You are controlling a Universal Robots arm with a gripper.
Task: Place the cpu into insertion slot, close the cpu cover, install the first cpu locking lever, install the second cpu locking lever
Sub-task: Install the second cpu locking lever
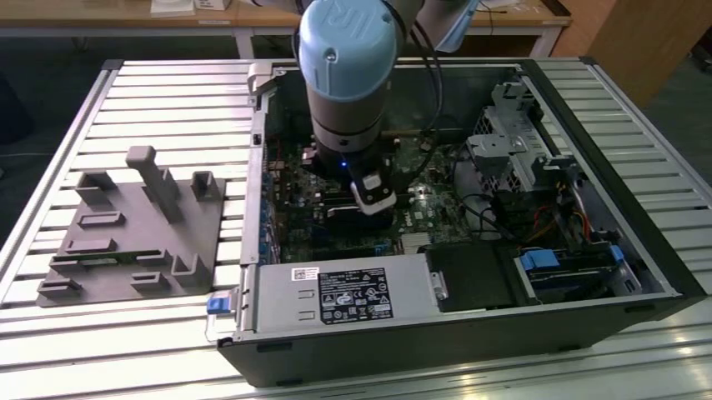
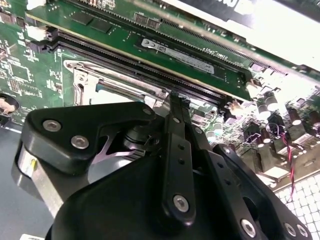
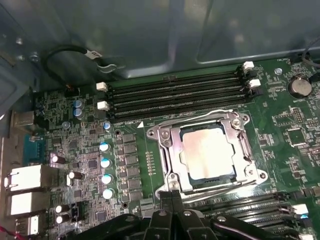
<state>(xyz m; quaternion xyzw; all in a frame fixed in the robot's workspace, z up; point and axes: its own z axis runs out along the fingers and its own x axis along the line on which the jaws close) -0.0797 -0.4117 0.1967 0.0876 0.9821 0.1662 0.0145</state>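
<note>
One cpu (image 3: 208, 151), silver top up, seated in one slot (image 3: 176, 176); one cover (image 3: 239, 131) lying flat, framing it; two lever rods appear to run along the frame edges, though whether they are latched cannot be told. First wrist view shows the whole socket and four memory slots (image 3: 175, 95) beyond it; second wrist view shows just a corner of the cover (image 2: 117, 90). Exterior view shows one case (image 1: 468, 250) and one grey fixture (image 1: 133, 233) at its 9 o'clock. Gripper (image 3: 172, 197) at the socket's 6 o'clock, just beside the cover; fingers (image 3: 165, 205) pressed together, holding nothing.
</note>
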